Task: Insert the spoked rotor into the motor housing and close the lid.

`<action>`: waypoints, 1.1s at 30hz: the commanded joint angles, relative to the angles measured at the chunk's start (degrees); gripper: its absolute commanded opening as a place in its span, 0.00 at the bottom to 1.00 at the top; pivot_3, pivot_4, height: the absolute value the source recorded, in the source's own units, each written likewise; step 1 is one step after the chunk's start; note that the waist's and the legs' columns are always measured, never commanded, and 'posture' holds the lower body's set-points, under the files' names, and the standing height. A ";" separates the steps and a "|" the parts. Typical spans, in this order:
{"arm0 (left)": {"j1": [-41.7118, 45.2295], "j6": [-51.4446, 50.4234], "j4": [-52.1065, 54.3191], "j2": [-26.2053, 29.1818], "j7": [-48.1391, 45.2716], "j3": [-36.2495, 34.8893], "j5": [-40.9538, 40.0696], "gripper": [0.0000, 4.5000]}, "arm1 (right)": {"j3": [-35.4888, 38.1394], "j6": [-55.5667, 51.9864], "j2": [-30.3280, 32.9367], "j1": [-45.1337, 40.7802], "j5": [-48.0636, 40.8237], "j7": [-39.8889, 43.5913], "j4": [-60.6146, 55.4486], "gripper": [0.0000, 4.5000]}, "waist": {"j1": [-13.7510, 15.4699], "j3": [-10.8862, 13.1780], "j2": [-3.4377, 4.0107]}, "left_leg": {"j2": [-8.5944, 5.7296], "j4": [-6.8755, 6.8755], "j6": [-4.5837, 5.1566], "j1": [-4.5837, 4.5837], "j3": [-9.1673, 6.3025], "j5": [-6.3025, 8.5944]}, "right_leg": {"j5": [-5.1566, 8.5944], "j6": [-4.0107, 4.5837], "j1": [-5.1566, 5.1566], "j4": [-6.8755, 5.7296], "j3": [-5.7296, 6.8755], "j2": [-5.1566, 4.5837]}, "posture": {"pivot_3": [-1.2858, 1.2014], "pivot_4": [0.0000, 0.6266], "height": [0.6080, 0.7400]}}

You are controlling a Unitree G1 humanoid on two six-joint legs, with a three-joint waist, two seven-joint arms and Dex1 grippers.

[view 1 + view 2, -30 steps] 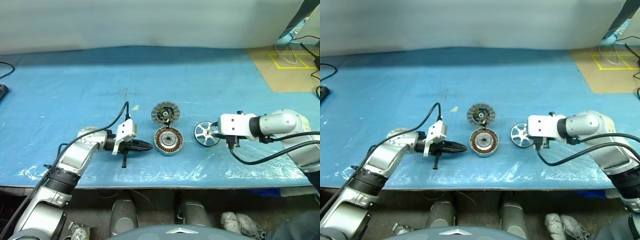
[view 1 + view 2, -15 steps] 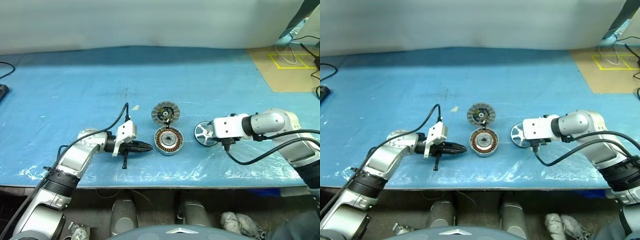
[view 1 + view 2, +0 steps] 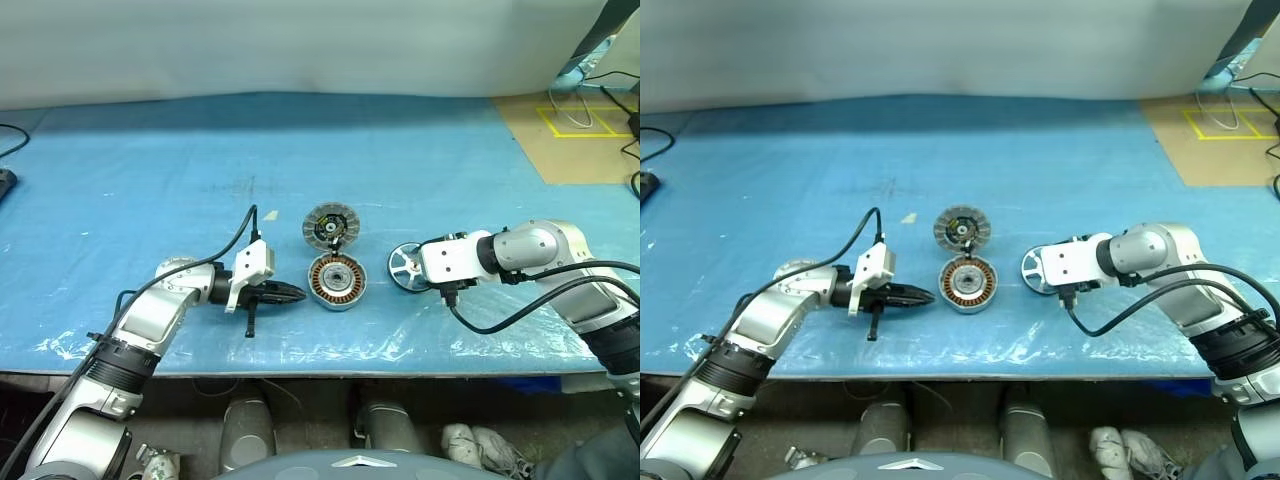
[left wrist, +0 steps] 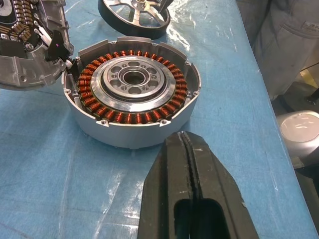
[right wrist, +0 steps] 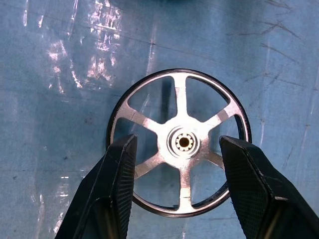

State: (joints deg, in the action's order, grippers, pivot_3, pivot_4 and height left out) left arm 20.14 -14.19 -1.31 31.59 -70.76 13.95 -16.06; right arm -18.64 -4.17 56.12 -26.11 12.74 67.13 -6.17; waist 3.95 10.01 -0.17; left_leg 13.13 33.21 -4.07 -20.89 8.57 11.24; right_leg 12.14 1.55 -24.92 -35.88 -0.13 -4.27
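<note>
A blue plastic-covered counter [image 3: 150, 160] lies mostly bare behind one copper-wound silver motor housing [image 3: 337, 281]. One ribbed silver lid [image 3: 331, 226] touches its far edge, and one black-rimmed spoked rotor [image 5: 178, 142] lies flat to its right, apart. The right fingers [image 5: 115, 179] stand wide astride the rotor's rim; the left fingers [image 4: 192, 184], pressed together, hover near the housing's left.

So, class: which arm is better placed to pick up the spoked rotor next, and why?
The right. Its open right gripper straddles the spoked rotor on the table, while the shut left gripper sits beside the motor housing.

The right gripper's body [image 3: 447, 262] hides part of the rotor [image 3: 404, 266] in the head views. The lid [image 4: 25, 42] is cut off at the left wrist view's edge.
</note>
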 commanded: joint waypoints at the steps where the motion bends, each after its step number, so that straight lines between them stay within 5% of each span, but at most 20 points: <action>1: 0.34 0.20 1.46 0.04 0.10 -0.01 -0.10 0.00 | 0.70 1.13 -0.52 -0.64 0.89 -0.59 0.82 0.61 | 0.00 0.00 0.00 | 0.00 0.00 0.00 0.00 0.00 0.00 | 0.00 0.00 0.00 0.00 0.00 0.00 | 0.52 0.24 1.00; 10: 0.29 -0.15 2.03 0.17 0.27 0.08 -0.06 0.00 | -0.39 2.16 -2.10 0.67 1.83 0.38 2.19 0.61 | 0.00 0.00 0.00 | 0.00 0.00 0.01 0.01 0.00 0.00 | 0.00 0.00 0.00 0.01 0.01 0.00 | 0.52 0.24 1.00; 14: -0.01 -0.88 3.18 0.24 0.57 0.13 -0.31 0.00 | -0.34 2.88 -2.22 1.10 1.73 0.84 2.15 0.37 | -0.04 -0.02 -0.03 | 0.02 0.00 0.01 0.03 0.00 0.00 | 0.00 0.00 0.05 0.00 0.01 0.01 | 0.52 0.24 1.00; 18: -0.12 -1.17 3.46 0.34 0.68 0.00 -0.34 0.00 | 0.57 1.58 -2.41 0.91 1.66 0.40 2.61 0.36 | -0.04 -0.02 -0.03 | 0.02 0.00 0.01 0.07 0.00 0.01 | 0.00 0.00 0.07 -0.01 0.00 0.01 | 0.52 0.24 1.00; 27: -0.41 0.43 1.83 0.96 0.03 -0.91 -0.29 0.00 | 10.43 -14.22 -6.85 2.47 -8.91 -2.14 -0.13 0.36 | 0.02 -0.02 -0.02 | 0.00 0.01 0.02 0.08 0.00 0.00 | 0.00 0.01 0.07 -0.01 0.00 0.00 | 0.52 0.24 1.00; 33: 0.03 2.21 -0.12 1.70 -0.05 -2.47 -0.77 0.00 | 15.50 -30.86 -9.98 5.65 -22.21 -2.08 -17.24 0.36 | 0.13 -0.05 0.04 | 0.05 -0.03 0.01 0.06 0.00 0.00 | 0.00 0.02 0.03 0.01 0.03 0.04 | 0.52 0.24 1.00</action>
State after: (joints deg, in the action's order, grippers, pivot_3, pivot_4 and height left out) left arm 19.71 -13.42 -1.79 32.80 -70.76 13.24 -16.12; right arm -4.80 -31.71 46.97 -20.48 -5.19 64.98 -16.91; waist 4.08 9.96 -0.13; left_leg 13.19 33.17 -4.06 -20.80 8.57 11.24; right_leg 12.15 1.57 -24.89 -35.86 -0.09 -4.23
